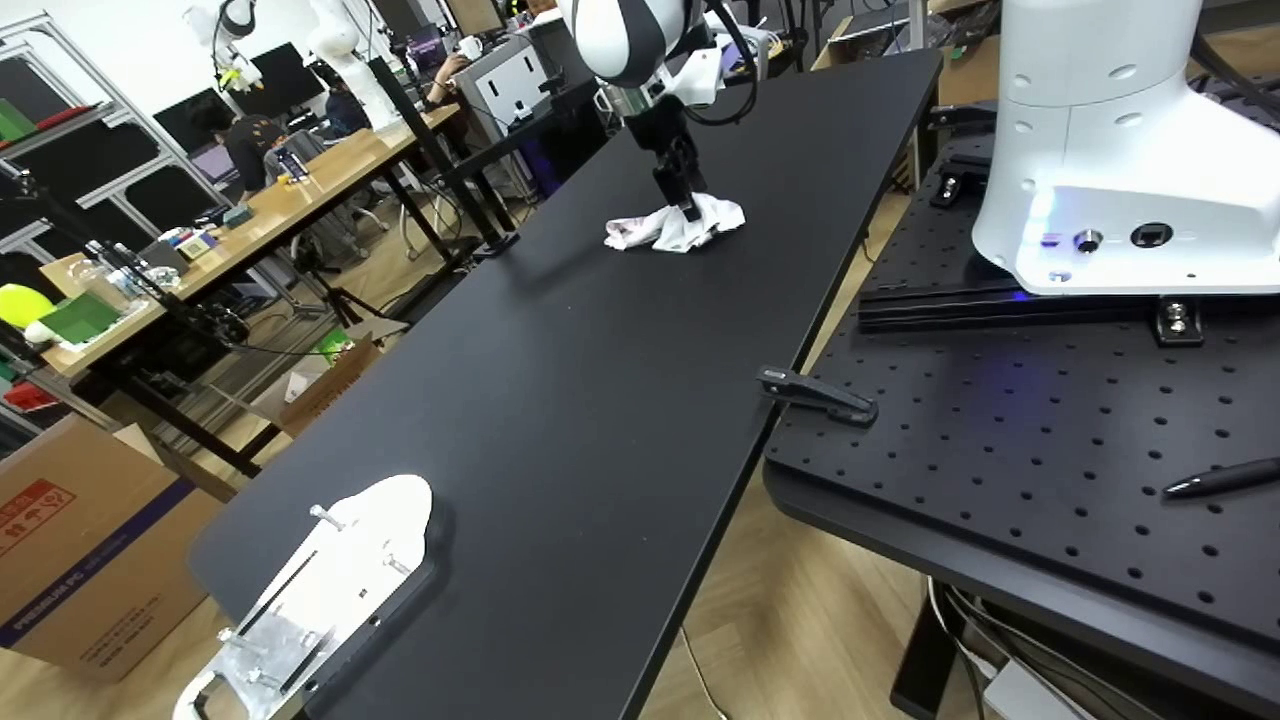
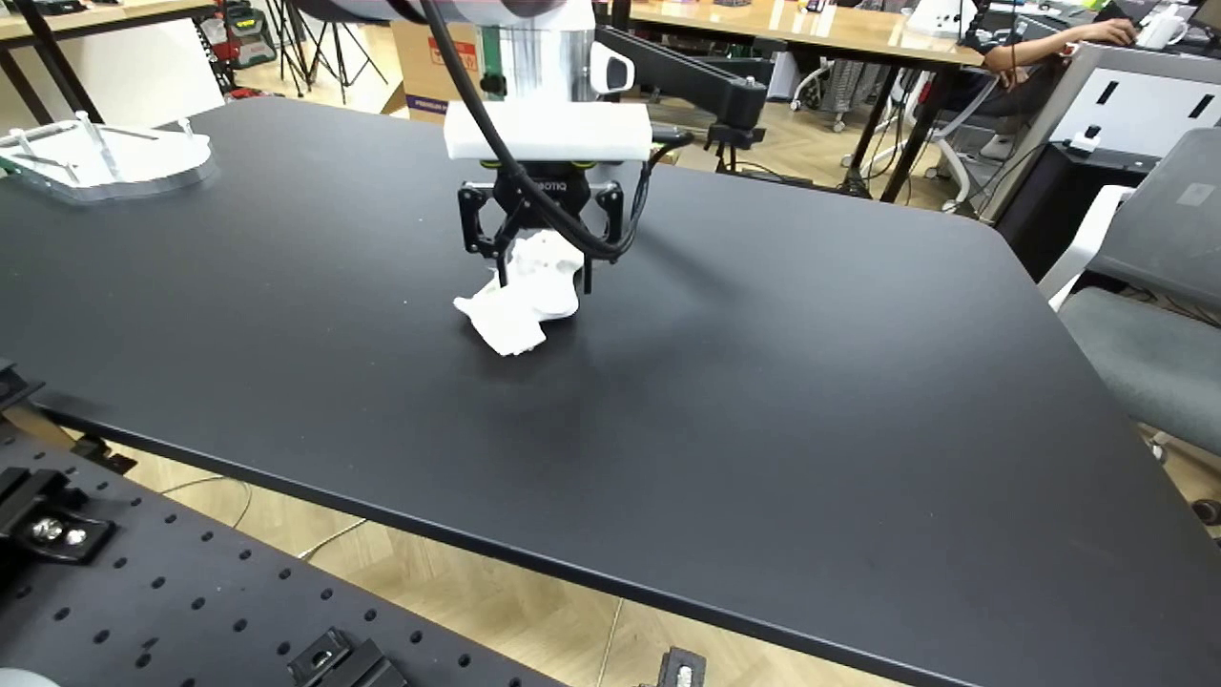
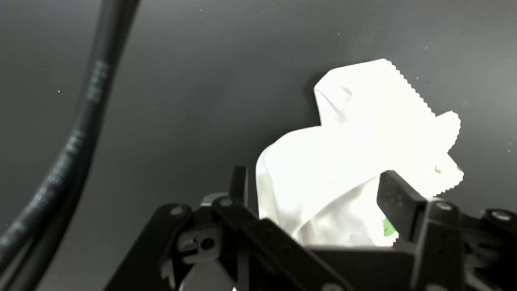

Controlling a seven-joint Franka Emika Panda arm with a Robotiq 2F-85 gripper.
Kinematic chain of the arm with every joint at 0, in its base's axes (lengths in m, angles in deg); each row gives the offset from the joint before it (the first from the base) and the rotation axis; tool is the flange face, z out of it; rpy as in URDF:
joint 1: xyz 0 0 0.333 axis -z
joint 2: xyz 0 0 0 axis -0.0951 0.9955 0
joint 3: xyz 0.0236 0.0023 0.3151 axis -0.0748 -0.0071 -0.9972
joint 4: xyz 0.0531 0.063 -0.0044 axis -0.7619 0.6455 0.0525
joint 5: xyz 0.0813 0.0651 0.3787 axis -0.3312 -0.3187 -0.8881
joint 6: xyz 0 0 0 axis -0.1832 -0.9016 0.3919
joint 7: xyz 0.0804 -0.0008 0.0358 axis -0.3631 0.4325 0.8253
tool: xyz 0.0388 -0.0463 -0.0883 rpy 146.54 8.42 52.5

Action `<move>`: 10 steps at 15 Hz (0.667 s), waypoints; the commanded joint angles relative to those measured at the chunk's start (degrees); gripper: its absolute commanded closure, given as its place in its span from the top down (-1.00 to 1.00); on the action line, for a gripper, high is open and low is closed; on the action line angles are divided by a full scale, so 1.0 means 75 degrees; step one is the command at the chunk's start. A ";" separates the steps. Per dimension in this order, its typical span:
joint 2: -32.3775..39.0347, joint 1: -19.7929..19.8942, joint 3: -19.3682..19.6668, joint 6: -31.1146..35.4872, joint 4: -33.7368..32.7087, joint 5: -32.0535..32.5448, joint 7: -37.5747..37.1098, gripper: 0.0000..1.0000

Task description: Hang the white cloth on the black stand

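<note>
The white cloth (image 1: 722, 217) lies crumpled on the black table, as both exterior views show (image 2: 510, 320). In the wrist view the cloth (image 3: 363, 109) has zigzag edges and small green marks. My gripper (image 1: 691, 205) points down over it, low at the table. In an exterior view the gripper (image 2: 545, 275) is open, with part of the cloth between its fingers. The wrist view shows the fingers (image 3: 315, 180) wide apart, one beside the cloth and one over it. A black stand (image 1: 430, 140) with a side arm rises at the table's far edge; its arm also shows in an exterior view (image 2: 687, 81).
A white plate with upright pegs (image 1: 375, 530) lies at one end of the table, also seen in an exterior view (image 2: 105, 162). A white robot base (image 1: 1100, 150) stands on a perforated board beside the table. A black clip (image 1: 815, 395) lies across the gap. A chair (image 2: 1145, 363) stands nearby.
</note>
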 commanded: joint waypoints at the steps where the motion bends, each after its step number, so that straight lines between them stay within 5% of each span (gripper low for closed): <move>1: 0.0224 0.0005 -0.0043 -0.0137 -0.0333 0.0219 -0.0011 0.06; 8: -0.0122 -0.0125 -0.0133 -0.0771 -0.0328 0.0159 -0.0193 -0.92; 10: -0.0365 -0.0179 -0.0177 -0.1219 -0.0310 0.0084 -0.0287 -1.00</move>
